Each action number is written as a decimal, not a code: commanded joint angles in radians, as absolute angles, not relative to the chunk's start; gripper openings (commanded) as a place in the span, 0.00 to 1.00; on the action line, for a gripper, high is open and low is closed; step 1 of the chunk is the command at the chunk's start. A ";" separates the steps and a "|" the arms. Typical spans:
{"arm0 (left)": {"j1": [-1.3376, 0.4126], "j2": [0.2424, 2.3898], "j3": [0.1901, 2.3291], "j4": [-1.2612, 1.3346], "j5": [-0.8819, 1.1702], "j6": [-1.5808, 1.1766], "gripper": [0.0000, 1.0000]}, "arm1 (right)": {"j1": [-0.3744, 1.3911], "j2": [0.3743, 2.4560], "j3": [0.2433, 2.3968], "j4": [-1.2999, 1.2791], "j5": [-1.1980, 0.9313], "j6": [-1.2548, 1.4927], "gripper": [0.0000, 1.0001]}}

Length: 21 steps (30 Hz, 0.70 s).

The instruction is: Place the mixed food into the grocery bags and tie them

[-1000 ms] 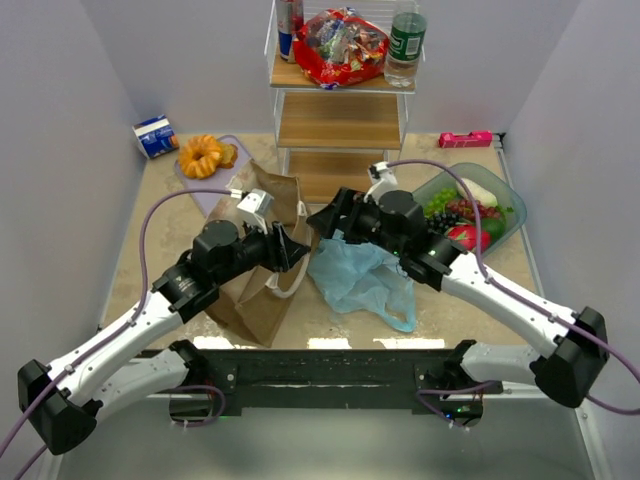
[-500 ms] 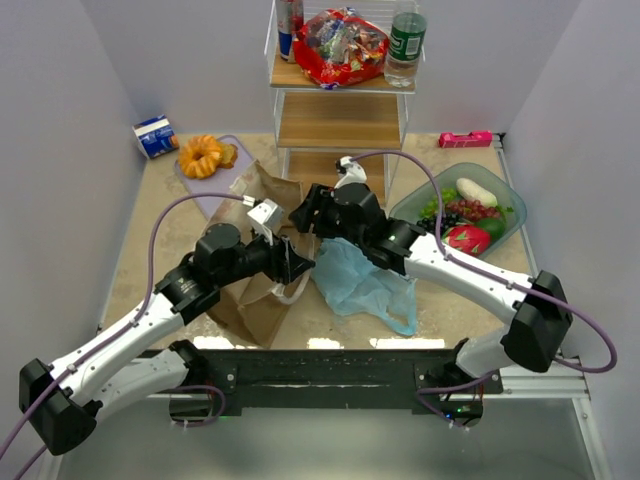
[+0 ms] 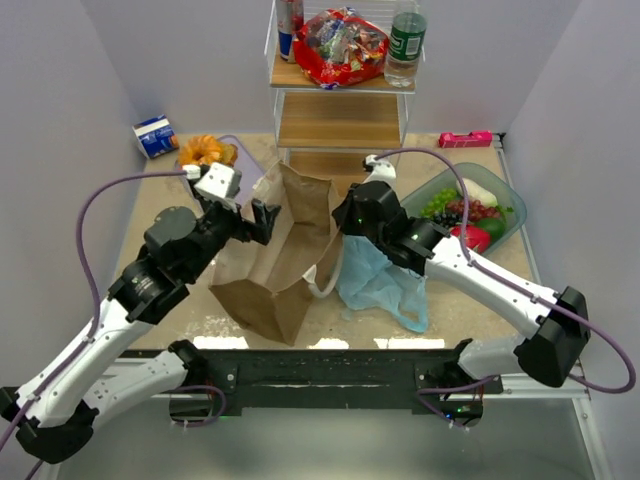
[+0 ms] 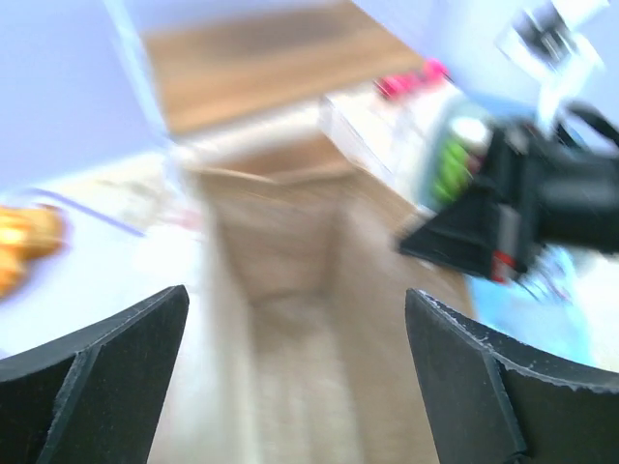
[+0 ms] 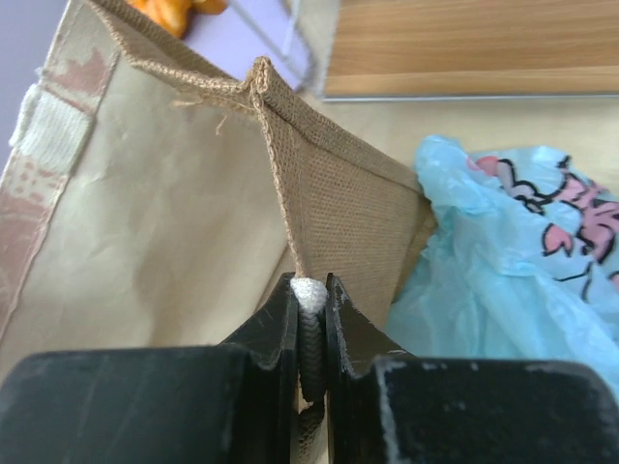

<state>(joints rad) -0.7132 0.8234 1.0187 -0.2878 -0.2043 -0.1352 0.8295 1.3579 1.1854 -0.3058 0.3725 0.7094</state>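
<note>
Since a second ago the left hand [image 3: 262, 220] has pulled back and now gapes wide and empty beside the brown paper bag [image 3: 285, 250]. The right hand [image 5: 310, 302] has pinched shut on the bag's right rim. The creased bag stands mid-desk [image 3: 455, 325], its mouth seemingly open in the blurred left wrist view. The light-blue plastic bag [image 3: 385, 285] lies crumpled against its right side.

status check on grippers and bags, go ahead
Left gripper open, beside paper bag rim. Right gripper shut on its right rim. Snacks on shelf, fruit in bowl. Blue bag crumpled under right arm.
</note>
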 commanded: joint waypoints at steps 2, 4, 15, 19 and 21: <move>-0.586 0.903 1.101 -0.417 -0.274 -0.049 1.00 | 0.746 1.275 1.112 -0.333 0.371 0.653 0.00; -0.468 0.910 1.054 -0.404 -0.098 -0.069 1.00 | 0.727 1.250 1.091 -0.328 0.360 0.649 0.00; -0.379 0.950 0.939 -0.335 0.233 -0.118 1.00 | 0.703 1.210 1.057 -0.357 0.362 0.621 0.00; -0.377 0.946 0.927 -0.293 0.276 -0.140 0.95 | 0.701 1.209 1.060 -0.373 0.377 0.618 0.00; -0.377 0.980 0.934 -0.288 0.291 -0.120 0.92 | 0.703 1.200 1.060 -0.373 0.374 0.612 0.00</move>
